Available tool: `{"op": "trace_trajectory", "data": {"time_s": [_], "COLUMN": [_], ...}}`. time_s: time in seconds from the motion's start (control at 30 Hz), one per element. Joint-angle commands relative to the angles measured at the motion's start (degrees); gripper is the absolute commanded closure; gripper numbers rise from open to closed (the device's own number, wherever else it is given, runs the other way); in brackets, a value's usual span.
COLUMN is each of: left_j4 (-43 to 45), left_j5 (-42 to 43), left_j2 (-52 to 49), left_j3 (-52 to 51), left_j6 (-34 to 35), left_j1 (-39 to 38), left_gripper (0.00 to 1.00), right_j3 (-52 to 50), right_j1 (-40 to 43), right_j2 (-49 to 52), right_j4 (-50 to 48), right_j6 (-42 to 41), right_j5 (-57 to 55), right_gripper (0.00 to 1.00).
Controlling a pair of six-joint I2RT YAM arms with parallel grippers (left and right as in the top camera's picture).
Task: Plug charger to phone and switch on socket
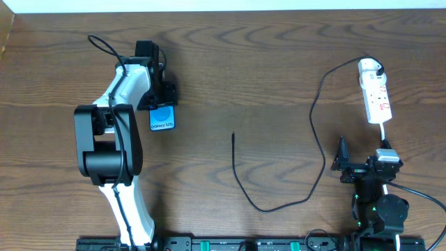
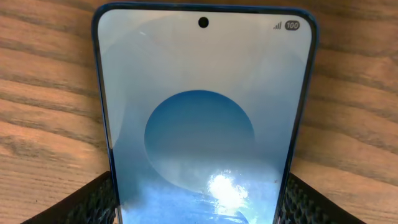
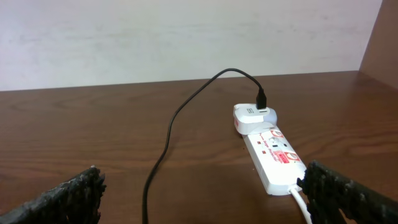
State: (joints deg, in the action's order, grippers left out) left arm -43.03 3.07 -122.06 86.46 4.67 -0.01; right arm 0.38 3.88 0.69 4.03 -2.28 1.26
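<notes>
On the surface [image 1: 279, 42] lies the socket [image 1: 376, 97], right jaws gaping empty at its cord end, seemingly poised for the switch. Far left of it, left jaws pinch the phone [image 1: 162, 118] steady. The charger [image 1: 312, 115] trails leftward from the socket, tip unplugged.

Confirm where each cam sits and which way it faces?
Overhead: above the table, looking straight down; both arms, left gripper at the phone, right gripper open.
Left wrist: just over the phone, looking down its screen; left fingers at its edges.
Right wrist: low, facing the socket and charger; right fingers below.
Shared: overhead and right wrist both show socket, charger.
</notes>
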Motion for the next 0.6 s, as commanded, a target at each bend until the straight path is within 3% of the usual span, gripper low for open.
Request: {"op": "trace_trajectory", "data": {"time_s": [0.0,0.57], "left_j4": [-2.0,-2.3], "left_j5": [-0.1,-0.1], "left_j2": [-2.3,3.1], "left_j3": [1.4,1.6], "left_j6": [0.3,0.3], "left_j1": [0.3,0.3], "left_gripper": [0.93,0.93], "right_j3": [-0.1,-0.1], "right_j1": [-0.2,-0.2], "right_j2": [-0.3,-0.3], "right_j4": [0.3,0.3], "right_j6": [0.8,0.8], "right_j5": [-0.5,-0.5], "right_gripper": [0.01,0.01]}}
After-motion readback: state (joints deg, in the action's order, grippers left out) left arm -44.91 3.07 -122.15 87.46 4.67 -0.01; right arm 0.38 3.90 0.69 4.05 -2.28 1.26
